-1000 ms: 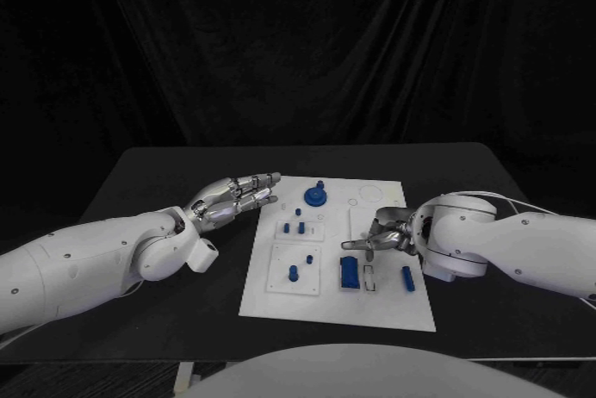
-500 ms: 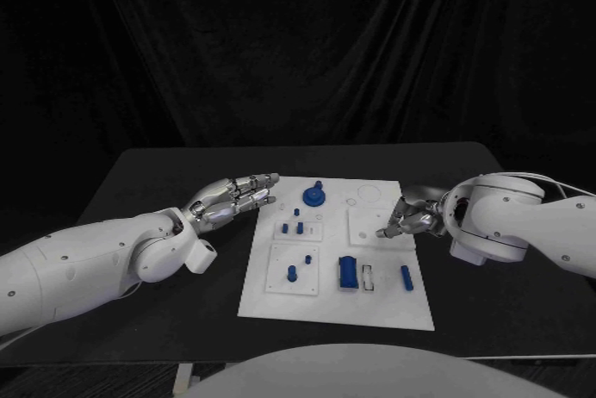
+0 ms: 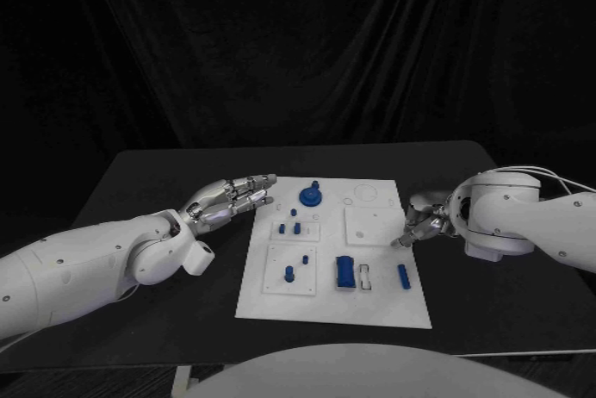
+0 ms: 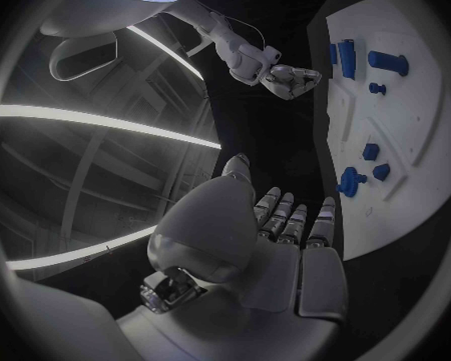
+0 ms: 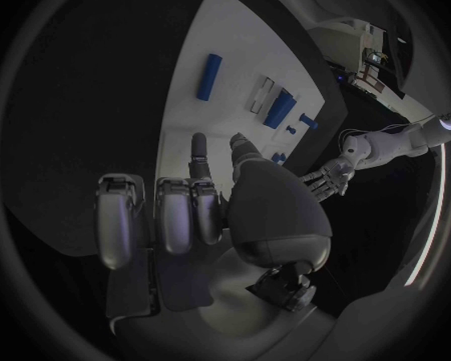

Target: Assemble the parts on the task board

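Withdrawing from over the white rectangular task board (image 3: 335, 286), the right silver hand (image 3: 419, 224) now hangs just off the board's right edge, its fingers partly curled and holding nothing that I can see. A second ago it reached over the board beside the long blue block (image 3: 346, 272); that block, the short blue bar (image 3: 402, 275) and the blue knobbed peg (image 3: 312, 194) lie as before. The left silver hand (image 3: 231, 197) stays open, empty, beside the board's left edge. Judging by this, a placement just ended and another part comes next.
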Controlling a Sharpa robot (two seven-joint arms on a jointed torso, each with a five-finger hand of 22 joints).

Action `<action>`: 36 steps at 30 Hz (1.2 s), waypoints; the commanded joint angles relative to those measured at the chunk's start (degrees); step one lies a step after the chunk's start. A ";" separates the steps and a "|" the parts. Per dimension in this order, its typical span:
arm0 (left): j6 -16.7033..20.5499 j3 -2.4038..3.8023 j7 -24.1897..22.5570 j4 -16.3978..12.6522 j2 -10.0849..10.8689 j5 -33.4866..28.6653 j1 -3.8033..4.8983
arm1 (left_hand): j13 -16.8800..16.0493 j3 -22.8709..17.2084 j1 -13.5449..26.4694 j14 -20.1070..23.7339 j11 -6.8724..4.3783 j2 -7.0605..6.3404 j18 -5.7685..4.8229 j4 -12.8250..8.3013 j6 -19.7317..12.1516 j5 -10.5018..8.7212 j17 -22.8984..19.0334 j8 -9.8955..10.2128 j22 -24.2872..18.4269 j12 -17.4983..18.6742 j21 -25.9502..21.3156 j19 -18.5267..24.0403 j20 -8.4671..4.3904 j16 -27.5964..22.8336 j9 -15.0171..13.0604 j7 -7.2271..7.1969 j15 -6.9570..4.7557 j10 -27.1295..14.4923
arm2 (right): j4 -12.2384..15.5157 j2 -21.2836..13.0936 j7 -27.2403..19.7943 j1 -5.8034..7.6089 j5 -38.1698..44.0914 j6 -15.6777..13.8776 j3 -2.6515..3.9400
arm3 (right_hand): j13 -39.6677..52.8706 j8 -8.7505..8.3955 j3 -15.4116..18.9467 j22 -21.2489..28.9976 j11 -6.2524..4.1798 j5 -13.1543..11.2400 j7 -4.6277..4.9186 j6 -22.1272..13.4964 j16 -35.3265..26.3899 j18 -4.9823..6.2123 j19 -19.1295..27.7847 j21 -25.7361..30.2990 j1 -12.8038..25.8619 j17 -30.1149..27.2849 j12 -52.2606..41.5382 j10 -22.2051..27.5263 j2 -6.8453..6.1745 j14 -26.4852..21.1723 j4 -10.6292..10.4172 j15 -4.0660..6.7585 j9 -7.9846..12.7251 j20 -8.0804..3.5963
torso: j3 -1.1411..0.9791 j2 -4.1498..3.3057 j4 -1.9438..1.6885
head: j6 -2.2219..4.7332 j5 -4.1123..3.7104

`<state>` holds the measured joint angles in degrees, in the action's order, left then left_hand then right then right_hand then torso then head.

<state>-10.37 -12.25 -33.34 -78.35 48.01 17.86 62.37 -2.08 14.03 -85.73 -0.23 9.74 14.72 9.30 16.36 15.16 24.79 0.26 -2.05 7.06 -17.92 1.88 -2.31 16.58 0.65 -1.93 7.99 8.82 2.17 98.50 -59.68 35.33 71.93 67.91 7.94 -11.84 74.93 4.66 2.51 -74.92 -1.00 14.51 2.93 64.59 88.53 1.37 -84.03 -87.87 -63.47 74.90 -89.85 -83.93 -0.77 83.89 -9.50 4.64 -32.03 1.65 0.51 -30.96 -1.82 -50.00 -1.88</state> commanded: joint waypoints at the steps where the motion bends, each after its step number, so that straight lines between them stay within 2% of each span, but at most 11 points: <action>1: -0.40 0.06 -0.70 -0.12 -0.07 -0.48 -0.10 | -0.11 -0.26 -0.45 -0.05 0.05 -0.01 -0.14 0.00 0.39 0.27 0.06 -0.40 0.04 -0.34 0.37 -0.10 0.28 0.38 -0.09 3.07 0.44 0.32 | -0.30 -0.12 1.86 -0.65 3.61 3.89 0.00 | 15.07 0.08 -0.15 -14.44 -0.50 0.87 -0.19 0.64 -0.11 -0.89 -5.18 -0.36 0.58 11.38 -0.15 -6.07 0.17 5.38 -0.40 0.31 0.47 -0.18 | -0.02 -0.10 -0.08 | 0.00 -0.28; 10: -0.44 0.06 -0.70 -0.14 -0.03 -0.48 -0.11 | -0.14 -0.30 -0.52 -0.08 0.22 -0.03 -0.20 0.01 0.51 0.28 0.07 -0.42 0.05 -0.74 0.39 -0.11 0.28 0.45 -0.10 3.17 0.53 0.58 | -1.03 -0.04 1.97 -2.11 4.31 4.03 -0.02 | 15.07 0.22 -0.28 -14.60 -0.68 2.08 -0.37 1.48 -0.26 -1.01 -5.38 -0.80 0.67 10.99 -0.15 -6.07 0.08 5.31 -0.45 0.44 0.98 -0.31 | 0.02 -0.02 -0.10 | 0.00 -0.37; 15: -0.45 0.06 -0.66 -0.13 -0.02 -0.48 -0.11 | -0.15 -0.32 -0.55 -0.08 0.27 -0.04 -0.23 0.00 0.55 0.30 0.08 -0.43 0.03 -0.88 0.38 -0.11 0.28 0.47 -0.10 3.21 0.57 0.68 | -1.31 0.45 2.00 -2.86 4.39 3.74 -0.02 | 15.07 0.65 -0.11 -14.57 -0.90 1.14 -0.64 2.47 -0.34 -0.99 -5.35 -0.74 1.22 10.80 -0.15 -6.07 -0.18 5.27 -0.74 0.62 1.05 -0.45 | 0.00 -0.04 -0.04 | 0.00 -0.43; 17: -0.46 0.06 -0.65 -0.15 -0.02 -0.48 -0.11 | -0.15 -0.32 -0.55 -0.08 0.27 -0.04 -0.23 0.00 0.55 0.30 0.08 -0.43 0.03 -0.88 0.38 -0.11 0.28 0.47 -0.10 3.21 0.57 0.68 | -1.42 0.68 2.01 -3.10 4.40 3.70 -0.02 | 15.07 0.81 -0.04 -14.57 -1.02 -0.14 -0.75 2.78 -0.36 -0.99 -5.35 -0.74 1.52 10.72 -0.15 -6.07 -0.28 5.25 -0.92 0.73 1.03 -0.55 | -0.02 -0.02 -0.05 | 0.00 -0.47; 25: -0.54 0.06 -0.61 -0.10 -0.08 -0.48 -0.12 | -0.17 -0.33 -0.57 -0.09 0.32 -0.05 -0.25 0.00 0.59 0.31 0.09 -0.44 0.03 -1.04 0.39 -0.11 0.28 0.49 -0.10 3.24 0.59 0.77 | -1.85 1.80 2.03 -4.14 4.32 3.09 -0.03 | 15.07 1.18 0.14 -14.50 -1.19 -1.76 -0.93 3.27 -0.52 -0.93 -5.25 -0.53 2.71 10.32 -0.15 -6.07 -0.13 5.18 -1.80 0.90 0.81 -0.72 | -0.03 -0.02 -0.05 | 0.00 -0.44; 36: -0.73 0.06 -0.43 -0.04 -0.16 -0.48 -0.13 | -0.20 -0.37 -0.60 -0.10 0.44 -0.03 -0.28 0.02 0.57 0.32 0.09 -0.44 0.07 -1.34 0.41 -0.13 0.28 0.51 -0.10 3.28 0.67 0.97 | -2.23 3.02 2.04 -5.09 3.84 2.51 -0.03 | 15.07 1.24 0.18 -14.43 -1.23 -2.29 -0.98 3.29 -0.62 -0.88 -5.17 -0.35 3.01 10.08 -0.15 -6.07 -0.09 5.13 -2.01 0.93 0.73 -0.77 | -0.02 -0.07 -0.07 | 0.00 -0.35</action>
<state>-10.45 -12.25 -33.21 -78.31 47.97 17.86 62.33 -2.23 14.03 -85.73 -0.43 10.33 14.72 9.30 16.36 15.36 24.79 0.26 -2.27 7.04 -19.02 2.11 -2.31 16.58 0.87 -1.96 8.19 9.02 2.76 96.33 -56.71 36.34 67.06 71.64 10.76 -11.87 74.91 5.60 2.76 -74.91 -1.85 12.37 1.94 67.48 88.29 1.38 -84.04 -88.52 -61.13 74.90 -89.85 -83.95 -0.83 84.15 -11.32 5.23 -31.25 1.22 0.48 -30.99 -1.88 -50.00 -2.30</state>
